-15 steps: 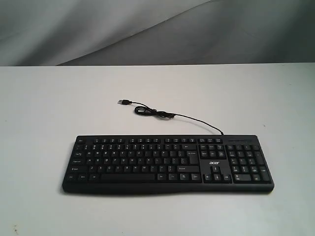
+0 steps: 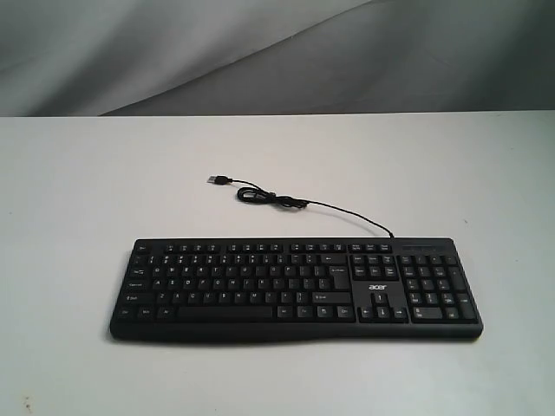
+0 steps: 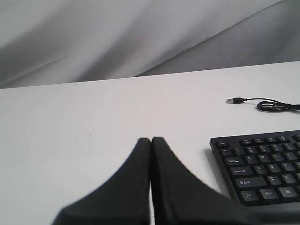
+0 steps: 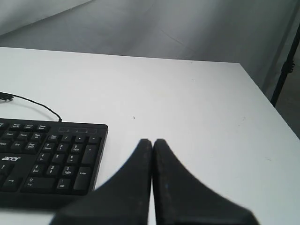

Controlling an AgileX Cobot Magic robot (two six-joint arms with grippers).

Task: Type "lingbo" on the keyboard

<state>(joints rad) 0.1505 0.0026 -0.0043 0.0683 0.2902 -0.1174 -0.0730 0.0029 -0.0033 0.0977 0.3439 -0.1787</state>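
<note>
The black full-size keyboard with white legends and an acer logo lies flat near the front of the white table. Its thin black cable curls behind it and ends in an unplugged USB plug. Neither arm shows in the exterior view. In the left wrist view my left gripper is shut and empty, off the keyboard's Esc end, above bare table. In the right wrist view my right gripper is shut and empty, just past the number-pad end of the keyboard.
The white table runs wide on both sides of the keyboard. Grey cloth hangs behind it. The table's right edge and a black stand leg show in the right wrist view.
</note>
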